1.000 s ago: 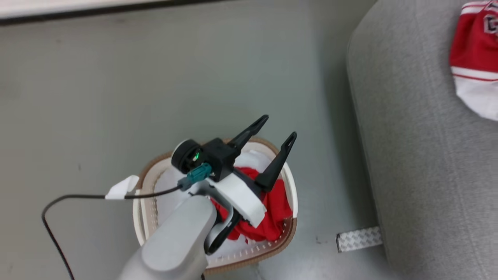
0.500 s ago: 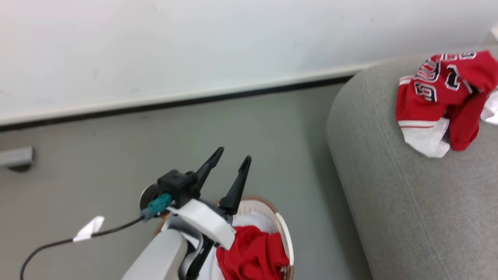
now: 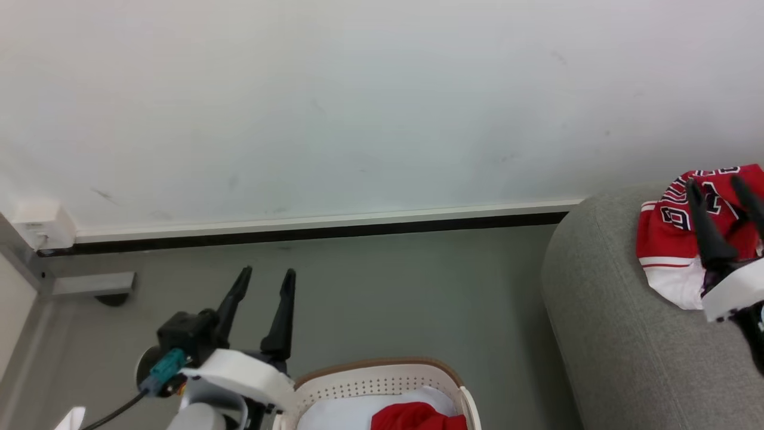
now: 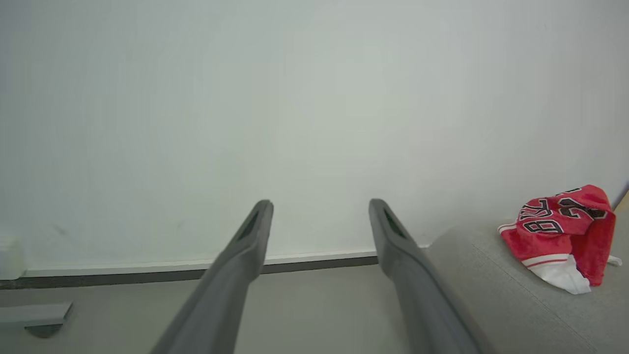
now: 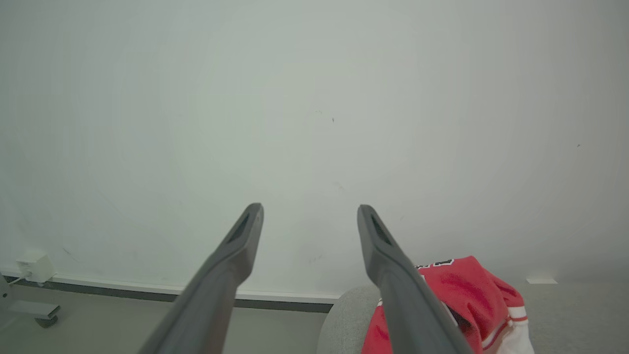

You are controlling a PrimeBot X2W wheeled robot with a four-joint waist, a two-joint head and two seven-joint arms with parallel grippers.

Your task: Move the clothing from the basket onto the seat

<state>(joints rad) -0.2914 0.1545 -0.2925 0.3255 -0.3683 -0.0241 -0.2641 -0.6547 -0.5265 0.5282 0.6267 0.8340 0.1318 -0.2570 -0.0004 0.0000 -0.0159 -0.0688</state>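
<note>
The left gripper (image 3: 268, 273) is hanging beside the basket (image 3: 382, 362), fingers spread wide and holding nothing. The plain red garment (image 3: 418, 417) is lying in the basket. The jersey (image 3: 662, 239) is sitting on the seat (image 3: 597, 310), and the right gripper (image 3: 714, 181) is hovering by it, spread wide and empty.

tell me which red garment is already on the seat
The lettered jersey with white trim lies on the grey seat; the plain red garment sits in the basket.
</note>
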